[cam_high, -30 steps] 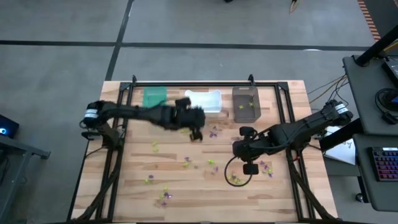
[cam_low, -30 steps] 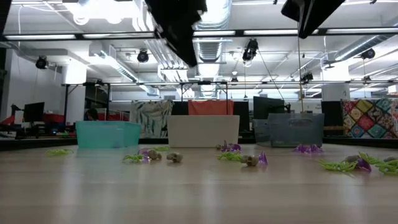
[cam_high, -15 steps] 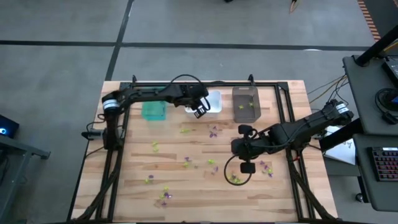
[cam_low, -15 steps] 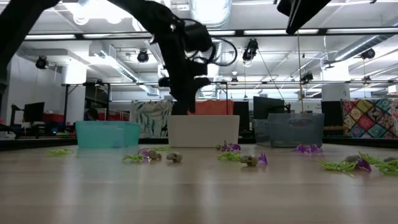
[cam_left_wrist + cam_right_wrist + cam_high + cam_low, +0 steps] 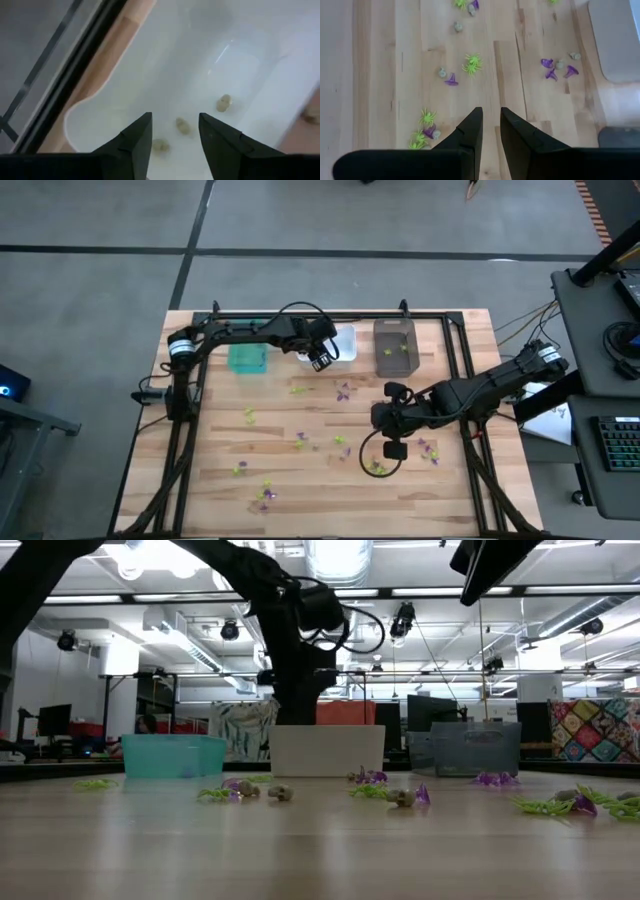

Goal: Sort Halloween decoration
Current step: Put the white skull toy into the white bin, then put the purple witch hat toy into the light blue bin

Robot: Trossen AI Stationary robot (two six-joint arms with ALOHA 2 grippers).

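— Where do we find the left gripper (image 5: 321,361)?

— In the upper middle of the high view, over the left end of the white bin (image 5: 335,343). In its wrist view we see the fingers (image 5: 134,145) spread apart with nothing between them, and three pale trinkets (image 5: 223,103) lying on the bin's floor below.

— And the right gripper (image 5: 396,451)?

— Right of centre in the high view, above the bare table (image 5: 450,500). Its wrist view shows the fingers (image 5: 470,131) close together with a narrow gap, and we see nothing held in it.

— Where is the Halloween decoration (image 5: 344,391)?

— Mostly scattered over the wood through the middle and lower part of the high view: purple, lime-green and greyish pieces. We also make out a few green ones in the dark brown bin (image 5: 394,346) at upper right of centre. The teal bin (image 5: 246,350) sits left of the white one; we cannot tell what it holds.
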